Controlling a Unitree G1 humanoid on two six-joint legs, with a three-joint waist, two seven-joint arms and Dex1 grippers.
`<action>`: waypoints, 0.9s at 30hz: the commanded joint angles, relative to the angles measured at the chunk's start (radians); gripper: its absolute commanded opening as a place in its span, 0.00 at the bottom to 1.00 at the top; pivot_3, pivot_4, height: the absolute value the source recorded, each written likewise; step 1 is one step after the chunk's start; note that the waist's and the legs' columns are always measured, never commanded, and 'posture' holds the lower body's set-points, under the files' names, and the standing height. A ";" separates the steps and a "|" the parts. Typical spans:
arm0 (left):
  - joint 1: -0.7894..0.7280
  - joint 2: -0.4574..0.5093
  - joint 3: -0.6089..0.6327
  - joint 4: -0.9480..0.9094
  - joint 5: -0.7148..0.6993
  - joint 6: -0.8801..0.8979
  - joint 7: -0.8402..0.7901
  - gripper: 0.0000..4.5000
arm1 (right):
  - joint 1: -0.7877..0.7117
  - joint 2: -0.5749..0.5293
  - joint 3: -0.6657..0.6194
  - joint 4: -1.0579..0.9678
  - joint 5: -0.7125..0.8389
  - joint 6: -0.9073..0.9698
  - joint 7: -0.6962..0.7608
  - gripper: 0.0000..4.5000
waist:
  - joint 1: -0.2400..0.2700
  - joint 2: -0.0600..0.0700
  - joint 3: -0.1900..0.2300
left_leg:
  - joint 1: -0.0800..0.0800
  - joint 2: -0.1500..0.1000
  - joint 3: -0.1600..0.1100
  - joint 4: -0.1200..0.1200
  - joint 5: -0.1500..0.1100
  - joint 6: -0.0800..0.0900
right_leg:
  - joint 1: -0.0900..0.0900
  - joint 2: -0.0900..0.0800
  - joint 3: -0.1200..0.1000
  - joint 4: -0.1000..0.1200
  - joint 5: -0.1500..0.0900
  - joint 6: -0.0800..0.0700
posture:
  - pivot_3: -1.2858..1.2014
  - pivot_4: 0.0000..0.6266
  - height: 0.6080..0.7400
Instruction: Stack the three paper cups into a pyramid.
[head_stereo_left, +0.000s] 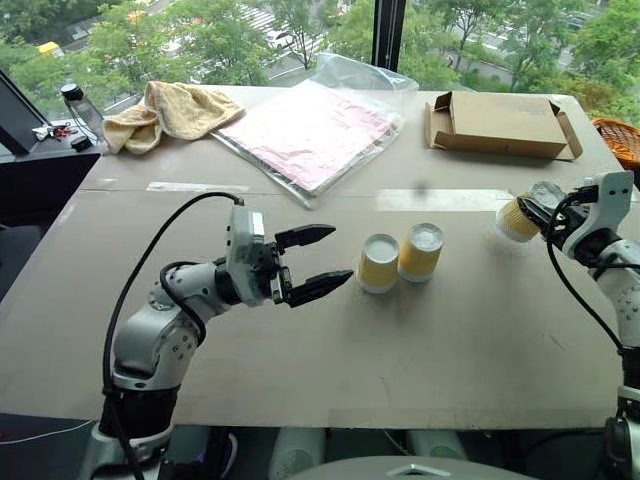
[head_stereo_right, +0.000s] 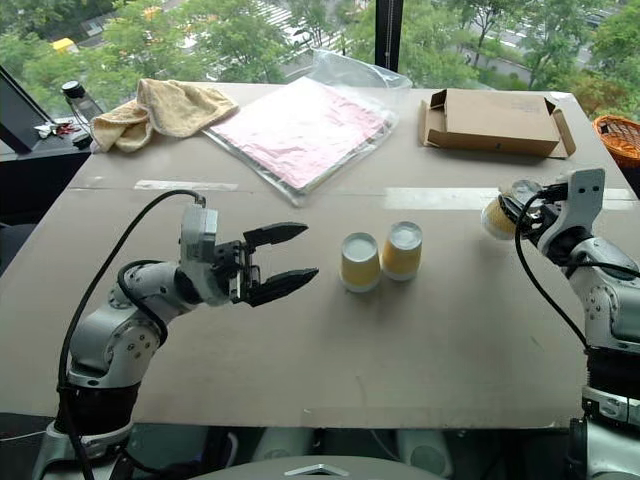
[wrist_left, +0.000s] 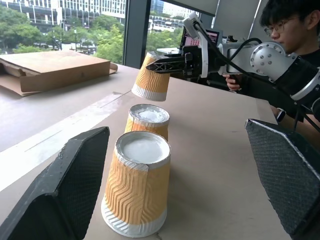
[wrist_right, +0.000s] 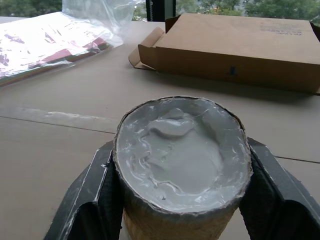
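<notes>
Above the table (head_stereo_left: 300, 390), the third cup (head_stereo_left: 517, 222) was held clamped in the right gripper (head_stereo_left: 530, 212), to be set atop the paired cups (head_stereo_left: 398, 258); the left gripper (head_stereo_left: 312, 260) was spread empty

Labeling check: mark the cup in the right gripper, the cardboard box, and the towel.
held cup (wrist_left: 151, 76): left wrist view, ribbed side wall.
cardboard box (head_stereo_left: 500, 120): left eye view, top panel.
towel (head_stereo_left: 175, 108): left eye view, middle fold.
</notes>
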 joint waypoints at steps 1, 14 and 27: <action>0.049 0.056 0.070 0.049 -0.013 -0.051 -0.095 1.00 | -0.042 -0.048 -0.004 -0.253 0.212 0.149 0.047 0.50 | -0.006 0.000 0.000 | 0.000 0.000 0.000 -0.002 0.000 0.000 | -0.001 0.000 0.000 0.000 0.000 0.000 | 0.52 0.24 1.00; 0.169 0.117 0.154 0.067 -0.046 -0.051 -0.187 1.00 | -0.198 -0.076 0.245 -0.410 0.295 0.337 0.002 0.50 | -0.007 -0.004 0.003 | -0.006 0.000 0.000 -0.001 0.000 0.000 | -0.004 -0.002 -0.002 -0.003 -0.001 -0.002 | 0.52 0.24 1.00; 0.195 0.101 0.223 0.028 -0.138 -0.040 -0.206 1.00 | -0.202 -0.086 0.366 -0.386 0.131 0.274 0.043 0.92 | -0.013 -0.007 0.001 | -0.015 0.000 -0.001 0.001 0.000 0.000 | -0.016 -0.002 -0.002 0.001 0.000 0.000 | 0.52 0.24 1.00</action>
